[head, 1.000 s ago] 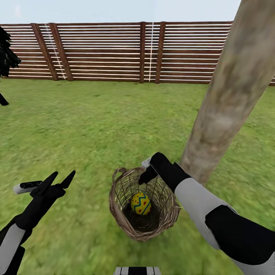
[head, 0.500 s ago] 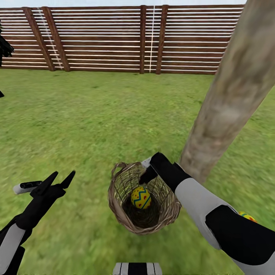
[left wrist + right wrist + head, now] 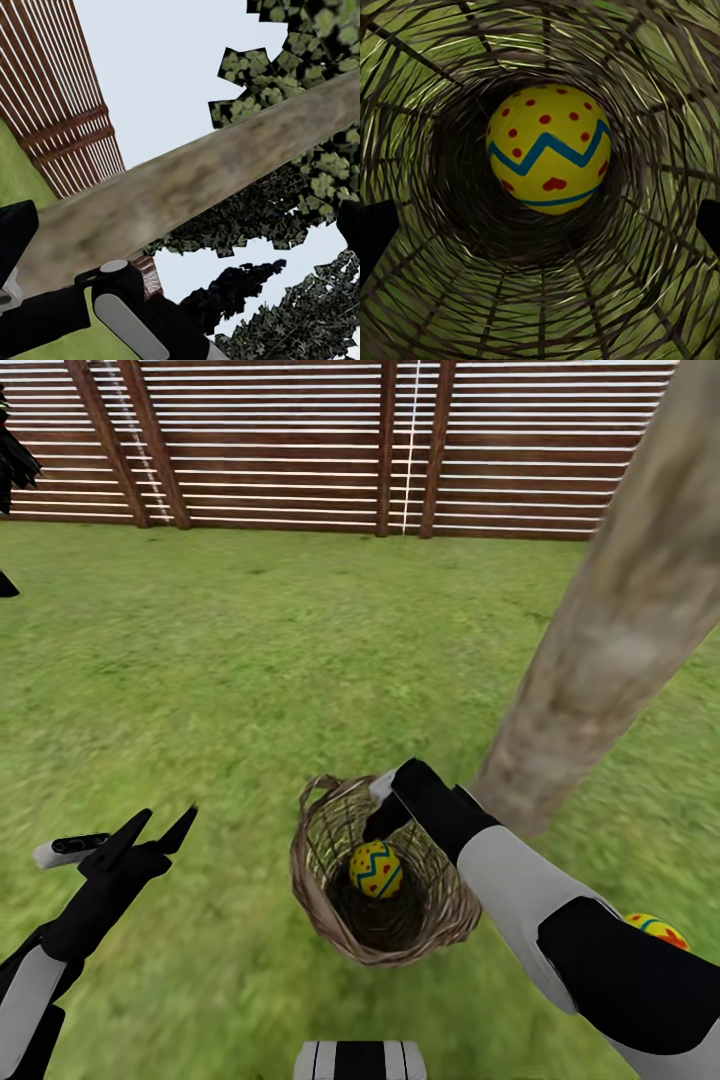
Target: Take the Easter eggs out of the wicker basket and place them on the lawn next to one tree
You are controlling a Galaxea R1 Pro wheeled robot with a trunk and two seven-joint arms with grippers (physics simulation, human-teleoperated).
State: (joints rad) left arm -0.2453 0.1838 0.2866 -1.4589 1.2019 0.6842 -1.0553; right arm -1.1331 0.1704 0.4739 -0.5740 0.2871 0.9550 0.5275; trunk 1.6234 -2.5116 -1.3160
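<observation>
The right gripper (image 3: pixel 385 805) hangs over the basket (image 3: pixel 385 945) rim, fingers apart, above one egg (image 3: pixel 376 869) inside. The left gripper (image 3: pixel 160 827) hovers spread over the grass (image 3: pixel 250 680).

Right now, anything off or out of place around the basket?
Nothing damaged or spilled. The wicker basket sits upright on the lawn beside the tree, one egg inside. Another egg lies on the grass behind the right arm.

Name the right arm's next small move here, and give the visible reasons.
Probably lower the right tool straight down into the wicker basket and close on the Easter egg: it hangs at the rim, and its wrist view has the egg centred at the bottom.
</observation>
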